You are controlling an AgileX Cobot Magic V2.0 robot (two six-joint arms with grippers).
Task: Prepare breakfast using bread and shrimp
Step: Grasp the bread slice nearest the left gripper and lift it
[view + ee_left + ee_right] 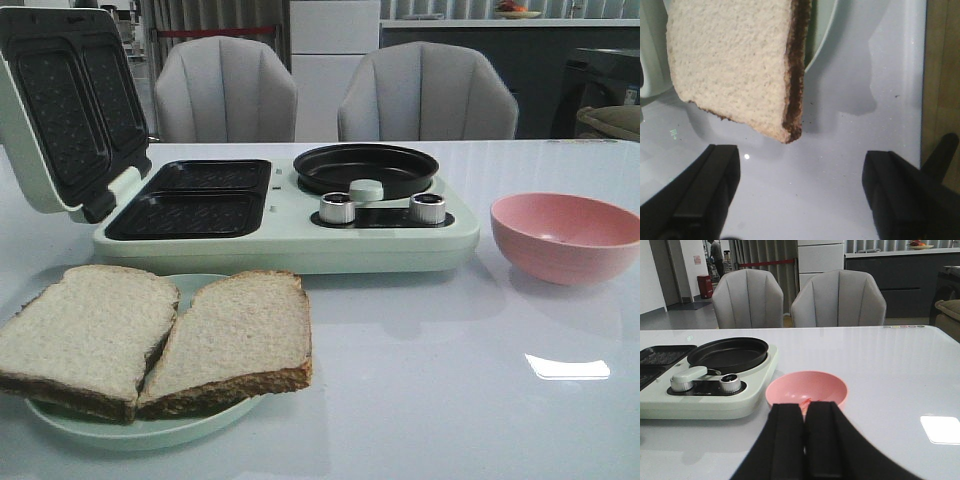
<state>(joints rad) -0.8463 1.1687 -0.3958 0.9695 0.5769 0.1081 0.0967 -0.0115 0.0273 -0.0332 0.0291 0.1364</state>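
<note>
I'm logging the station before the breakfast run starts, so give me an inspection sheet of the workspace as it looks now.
Surface: white glossy table, glare patch at right.
Job's things: two bread slices overlapping on a pale green plate; something orange-pink, likely shrimp, in the right gripper.
Appliance: breakfast maker, lid open, sandwich plates and round pan empty.
Clutter: nothing seen.
Grippers: left gripper open, above the table beside the bread; right gripper closed on the orange-pink thing, before the bowl.
Cables: nothing seen.
Surroundings: two grey chairs behind the table.
</note>
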